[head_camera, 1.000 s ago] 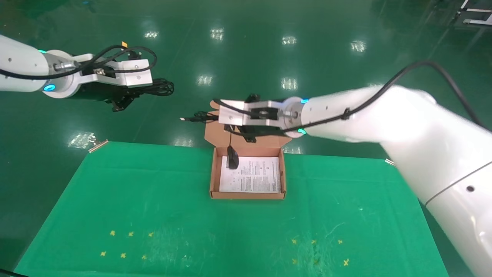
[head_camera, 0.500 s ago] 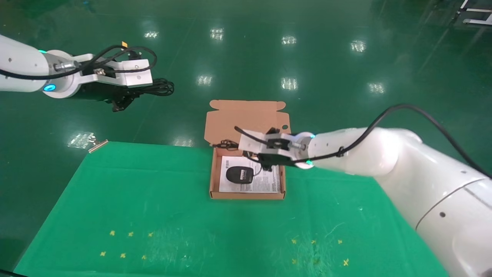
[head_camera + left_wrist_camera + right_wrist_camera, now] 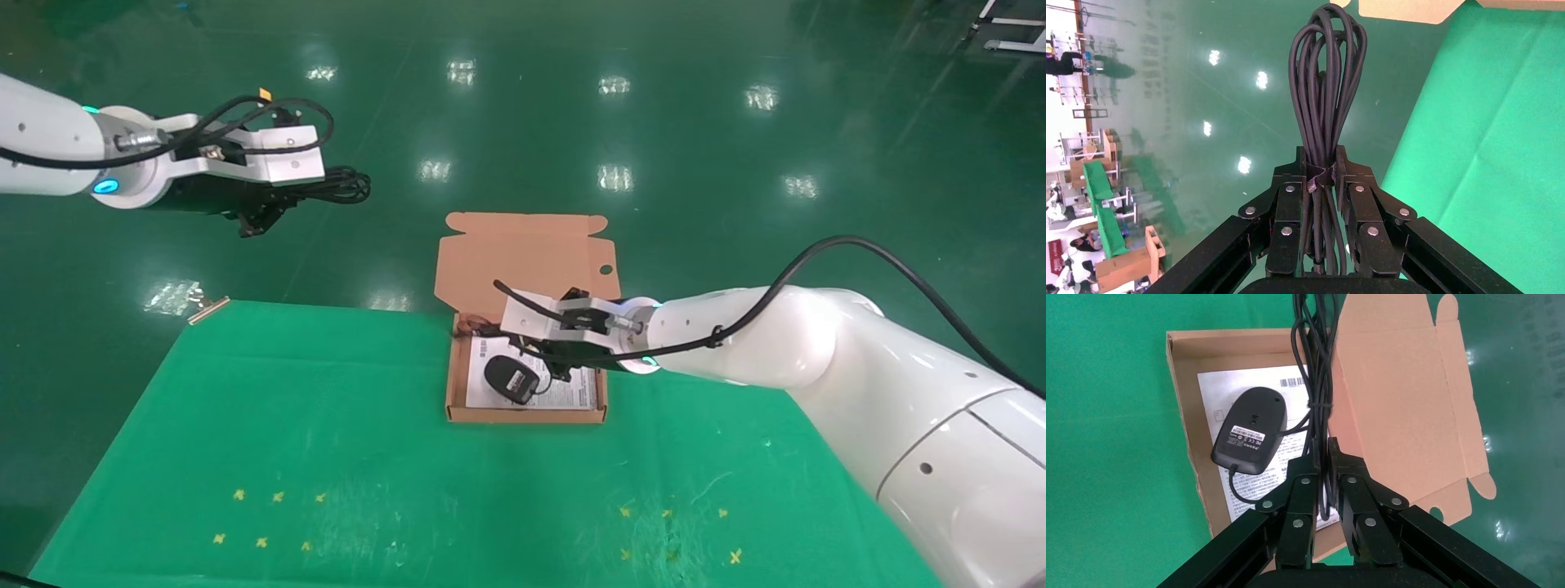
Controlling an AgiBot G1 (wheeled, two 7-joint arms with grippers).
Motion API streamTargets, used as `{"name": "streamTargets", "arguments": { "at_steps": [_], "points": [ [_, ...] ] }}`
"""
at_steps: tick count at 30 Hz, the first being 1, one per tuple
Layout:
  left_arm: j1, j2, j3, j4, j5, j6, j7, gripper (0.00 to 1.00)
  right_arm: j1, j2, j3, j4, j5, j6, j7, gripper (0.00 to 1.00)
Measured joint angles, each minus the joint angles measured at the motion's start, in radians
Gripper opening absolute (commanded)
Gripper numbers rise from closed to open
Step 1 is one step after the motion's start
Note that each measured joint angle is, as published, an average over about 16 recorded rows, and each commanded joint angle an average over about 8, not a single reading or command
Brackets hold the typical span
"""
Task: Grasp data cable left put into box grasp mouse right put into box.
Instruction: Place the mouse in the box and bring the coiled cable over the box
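Note:
The salmon-orange box (image 3: 527,416) stands open on the green cloth, its flap (image 3: 523,261) folded back. The black mouse (image 3: 511,378) lies belly up on the white sheet inside the box. My right gripper (image 3: 562,369) hovers low over the box's right half, shut on the mouse's bundled cord. The right wrist view shows the mouse (image 3: 1249,430), its cord (image 3: 1315,386) running through my right gripper (image 3: 1322,450), and the flap (image 3: 1401,404). My left gripper (image 3: 282,204) is held high at the far left over the floor, shut on the looped data cable (image 3: 341,184). The left wrist view shows the cable (image 3: 1326,73) in that gripper (image 3: 1321,162).
The green cloth table (image 3: 327,457) ends just behind the box, with glossy green floor beyond. Small yellow cross marks (image 3: 278,496) dot the near cloth on both sides. A metal clip (image 3: 208,309) sits at the far left corner.
My right gripper came down and toward me from above the flap to low over the box. The mouse went from hanging by its cord to lying in the box. The left arm stayed still.

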Motion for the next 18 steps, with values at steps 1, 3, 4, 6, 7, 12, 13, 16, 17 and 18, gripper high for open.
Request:
{"name": "streamTargets", "arguments": {
  "at_steps": [1,3,4,6,7,12,13,16,17,18],
  "points": [
    [0.002,0.002,0.000,0.001,-0.001,-0.002,0.001,0.00,0.000,0.003,-0.001,0.003,0.002,0.000,0.000,1.00],
    [0.007,0.007,0.001,0.004,-0.003,-0.008,0.003,0.00,0.001,0.011,-0.003,0.012,0.005,0.000,0.002,1.00],
    [0.010,0.011,0.001,0.007,-0.005,-0.012,0.004,0.00,0.002,0.017,-0.004,0.017,0.006,0.000,0.002,1.00],
    [0.018,0.020,0.002,0.013,-0.010,-0.022,0.009,0.00,0.005,0.030,-0.003,0.032,0.007,0.000,0.004,1.00],
    [0.023,0.026,0.002,0.018,-0.013,-0.029,0.012,0.00,0.007,0.039,-0.002,0.040,0.006,0.001,0.005,1.00],
    [0.058,0.067,0.000,0.050,-0.048,-0.081,0.044,0.00,0.022,0.096,0.000,0.095,0.000,-0.002,0.018,1.00],
    [0.067,0.077,-0.001,0.060,-0.057,-0.095,0.054,0.00,0.027,0.109,0.001,0.108,-0.004,-0.003,0.023,1.00],
    [0.095,0.115,-0.001,0.096,-0.085,-0.143,0.096,0.00,0.042,0.156,0.002,0.153,-0.018,-0.011,0.042,1.00],
    [0.104,0.129,-0.001,0.111,-0.095,-0.159,0.112,0.00,0.047,0.173,0.003,0.169,-0.023,-0.014,0.051,1.00],
    [0.114,0.144,-0.001,0.127,-0.106,-0.176,0.129,0.00,0.053,0.191,0.003,0.186,-0.030,-0.017,0.059,1.00]
  ]
}}
